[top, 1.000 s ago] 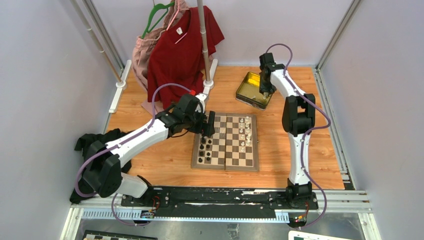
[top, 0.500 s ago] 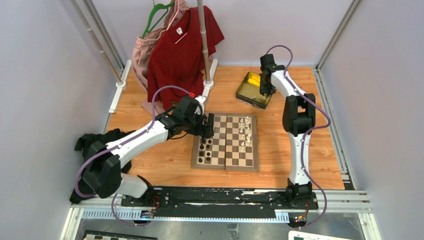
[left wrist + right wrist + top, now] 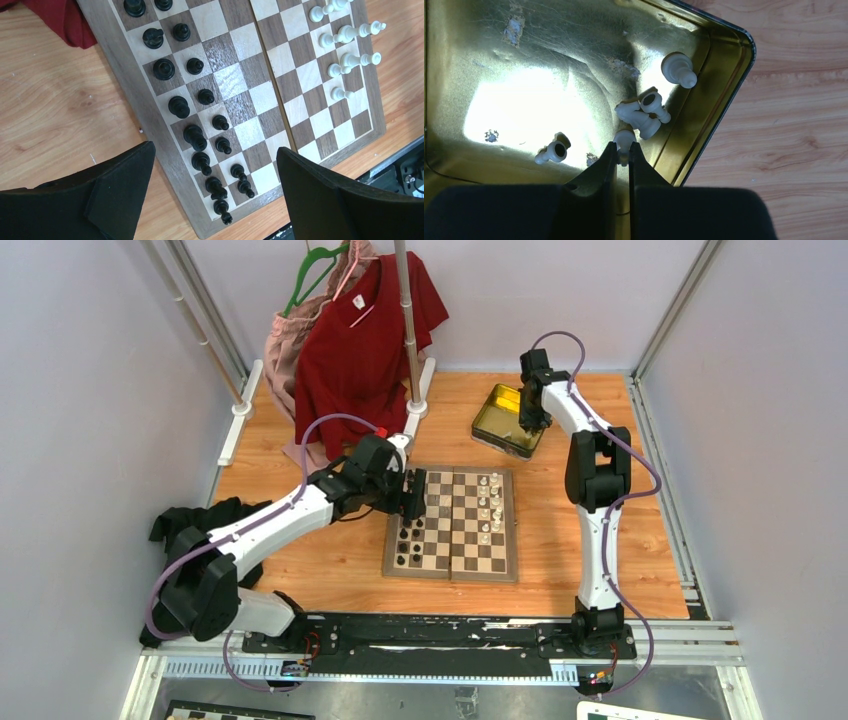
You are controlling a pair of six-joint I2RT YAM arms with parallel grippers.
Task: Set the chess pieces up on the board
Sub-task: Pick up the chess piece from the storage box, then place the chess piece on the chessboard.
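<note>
**Colour key.** The board (image 3: 235, 80) is chequered in light and dark brown squares with a dark brown border; the chess pieces (image 3: 350, 34) are cream-white, and the opposing pieces (image 3: 178, 106) are glossy black. The tin (image 3: 549, 60) is shiny, scuffed gold with a dark rim, and the table (image 3: 330, 560) is orange-brown with a wood-grain pattern. The shirt (image 3: 360, 350) is dark red, the garment (image 3: 285, 355) beside it pale pink, the hanger (image 3: 312, 262) green, and the arms (image 3: 285, 512) white with black joints and purple cables (image 3: 345, 416).
</note>
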